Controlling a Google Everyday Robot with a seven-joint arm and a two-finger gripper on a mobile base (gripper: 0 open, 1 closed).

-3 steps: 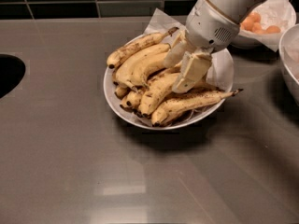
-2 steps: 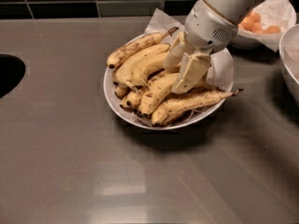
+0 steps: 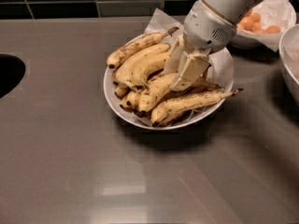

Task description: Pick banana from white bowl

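The white bowl [image 3: 110, 93] stands mid-table, lined with white paper and piled with several yellow bananas. A plump, curved, freckled banana [image 3: 154, 91] with a dark lower tip lies in the middle of the pile. My gripper [image 3: 183, 73] reaches down from the upper right into the pile and sits on this banana's upper end, which it hides. A browner, streaked banana [image 3: 191, 104] with a long thin stem lies along the bowl's front. Two more large bananas [image 3: 138, 65] lie to the gripper's left.
A smaller paper-lined white bowl of orange fruits [image 3: 261, 24] stands at the back right, behind my arm. Another bowl's rim [image 3: 288, 64] shows at the right edge. A dark round opening [image 3: 7, 73] is at the left edge. A dark tiled wall runs along the back.
My gripper has closed most of the way. The gripper stays down in the banana pile and the bananas have not visibly moved.
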